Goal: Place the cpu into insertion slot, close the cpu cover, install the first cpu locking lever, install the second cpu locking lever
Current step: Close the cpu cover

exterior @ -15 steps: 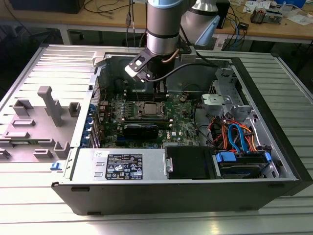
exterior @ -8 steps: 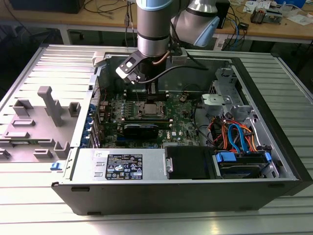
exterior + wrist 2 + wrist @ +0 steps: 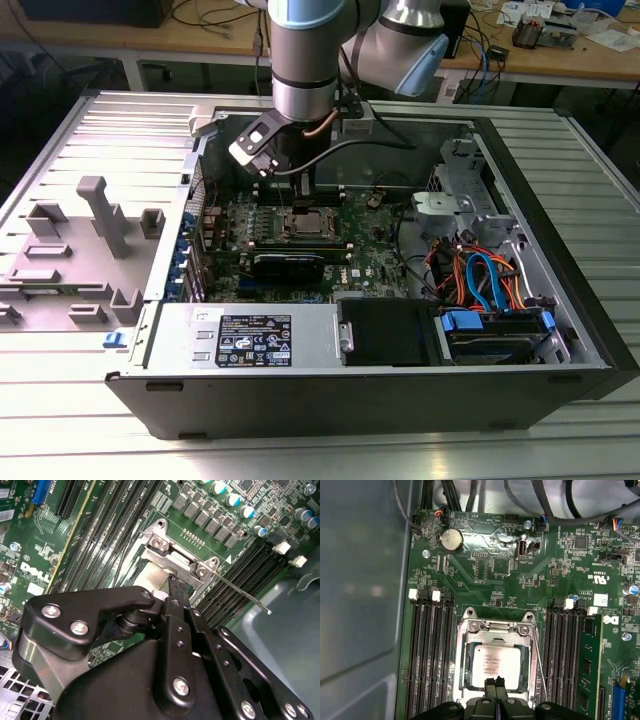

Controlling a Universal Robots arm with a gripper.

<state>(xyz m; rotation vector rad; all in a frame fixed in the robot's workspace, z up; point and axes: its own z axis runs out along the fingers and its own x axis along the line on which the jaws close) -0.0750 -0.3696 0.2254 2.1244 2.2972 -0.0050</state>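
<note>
Nestling in the insertion slot (image 3: 461,645) lies the cpu (image 3: 496,662).

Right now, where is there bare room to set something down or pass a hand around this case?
Free: the table slats in front of the case, and the slats beyond the grey fixtures. Crowded: the gripper hangs over the cpu with memory slots on both sides, and cables pack the case at the exterior view's right.

White lettering (image 3: 34,571) on motherboard (image 3: 30,535); printed sticker (image 3: 255,340) on power supply (image 3: 175,335); markings on cpu (image 3: 495,664).
</note>
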